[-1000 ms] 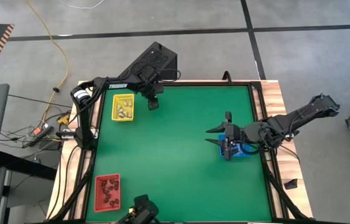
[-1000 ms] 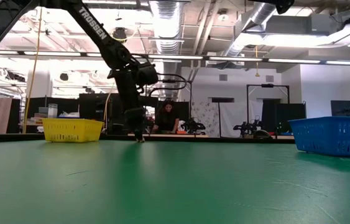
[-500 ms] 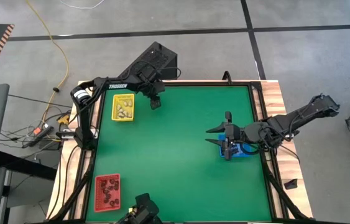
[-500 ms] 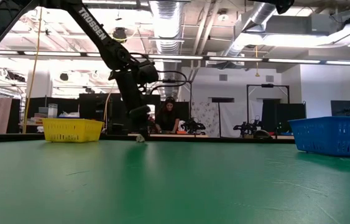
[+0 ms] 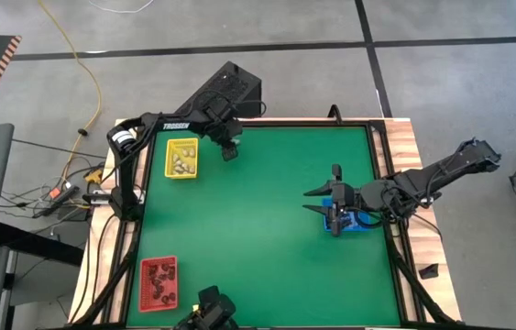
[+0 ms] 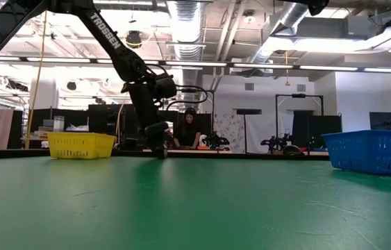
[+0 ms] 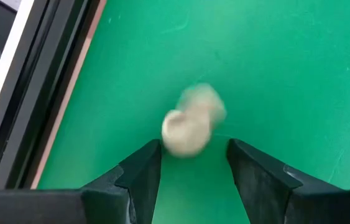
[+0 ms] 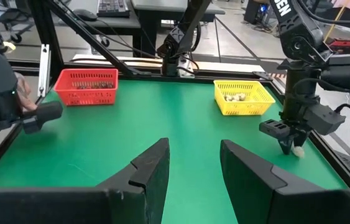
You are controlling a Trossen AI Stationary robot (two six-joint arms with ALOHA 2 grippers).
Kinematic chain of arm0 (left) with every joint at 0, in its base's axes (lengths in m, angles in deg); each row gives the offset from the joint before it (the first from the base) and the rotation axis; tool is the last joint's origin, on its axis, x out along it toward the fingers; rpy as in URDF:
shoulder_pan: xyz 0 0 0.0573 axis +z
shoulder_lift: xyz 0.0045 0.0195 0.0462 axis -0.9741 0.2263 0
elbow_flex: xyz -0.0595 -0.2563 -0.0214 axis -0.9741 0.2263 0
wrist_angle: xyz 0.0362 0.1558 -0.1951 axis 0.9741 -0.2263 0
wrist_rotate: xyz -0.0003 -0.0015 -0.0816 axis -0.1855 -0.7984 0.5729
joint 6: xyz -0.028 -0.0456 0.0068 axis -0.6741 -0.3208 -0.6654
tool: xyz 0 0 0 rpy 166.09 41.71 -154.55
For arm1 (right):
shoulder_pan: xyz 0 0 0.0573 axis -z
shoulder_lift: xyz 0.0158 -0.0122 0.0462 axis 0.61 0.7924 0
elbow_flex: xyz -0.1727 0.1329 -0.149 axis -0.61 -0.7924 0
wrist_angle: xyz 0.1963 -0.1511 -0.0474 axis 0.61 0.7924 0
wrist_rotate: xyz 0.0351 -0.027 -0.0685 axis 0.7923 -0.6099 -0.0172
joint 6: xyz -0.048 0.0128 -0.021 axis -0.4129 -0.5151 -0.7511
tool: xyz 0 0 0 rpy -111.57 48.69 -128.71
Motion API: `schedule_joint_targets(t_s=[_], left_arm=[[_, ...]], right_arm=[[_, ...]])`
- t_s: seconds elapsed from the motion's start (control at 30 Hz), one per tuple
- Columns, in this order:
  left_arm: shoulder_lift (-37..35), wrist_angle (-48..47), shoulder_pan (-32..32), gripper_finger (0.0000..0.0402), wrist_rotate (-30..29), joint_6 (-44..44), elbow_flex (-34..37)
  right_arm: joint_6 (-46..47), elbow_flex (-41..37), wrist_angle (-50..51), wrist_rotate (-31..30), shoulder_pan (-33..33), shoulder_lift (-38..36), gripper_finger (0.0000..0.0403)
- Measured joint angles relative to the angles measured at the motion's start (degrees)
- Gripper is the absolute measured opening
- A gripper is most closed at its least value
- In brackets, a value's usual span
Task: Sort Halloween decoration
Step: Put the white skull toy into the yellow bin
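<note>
since a second ago we have slid our left claw [image 5: 229, 151] a little further from the yellow tray [image 5: 181, 158], and the cream trinket under it now sits between the fingers rather than off to one side. our right claw [image 8: 193, 168] has not moved.

left claw: its fingers [image 7: 138, 169] stand apart, low over the green mat [image 5: 267, 238] near the far edge of the table. a small whitish-cream trinket [image 7: 191, 121] lies on the mat just ahead of the fingertips, in the gap, touching neither as far as we can tell. it looks blurred, so it may be rolling or the claw may be moving.

right claw: fingers apart, holding nothing, hovering over the blue tray [image 5: 347, 221] on the right side of the table.

further out, the yellow tray, just beside the left claw, holds other cream trinkets [image 5: 181, 161]. the red tray [image 5: 158, 282] at the near left corner holds dark ones.

what could go wrong, in our judgement: the trinket is small and round, so closing the fingers off-centre could squirt it forward or sideways. it lies close to the table's raised rim [image 7: 50, 93], and a nudge could send it against that rim, where the fingers would have little room to close around it.
</note>
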Motion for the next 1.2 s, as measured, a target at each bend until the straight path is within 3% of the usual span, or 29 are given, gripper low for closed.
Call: schedule_joint_targets(t_s=[0.33, 0.6, 0.9, 1.2], left_arm=[[0.04, -1.90, 0.04, 0.0180, -0.08, 0.06, 0.11], [0.13, 1.98, -0.02, 0.0180, 0.47, -2.16, 0.19], [0.30, 5.34, 0.00, 0.0180, 1.48, -11.92, 0.30], [0.27, 5.11, -0.12, 0.0180, -0.56, -16.30, -2.09]], right_arm=[[-0.27, 0.02, 0.10, 0.01, 0.20, 0.00, 0.0173], [-0.25, 0.01, -0.01, -0.01, 0.20, 0.00, 0.0173], [-0.33, 0.00, -0.01, -0.03, 0.20, 0.00, 0.0173], [-0.47, 0.01, -0.03, -0.03, 0.20, 0.00, 0.0173]])
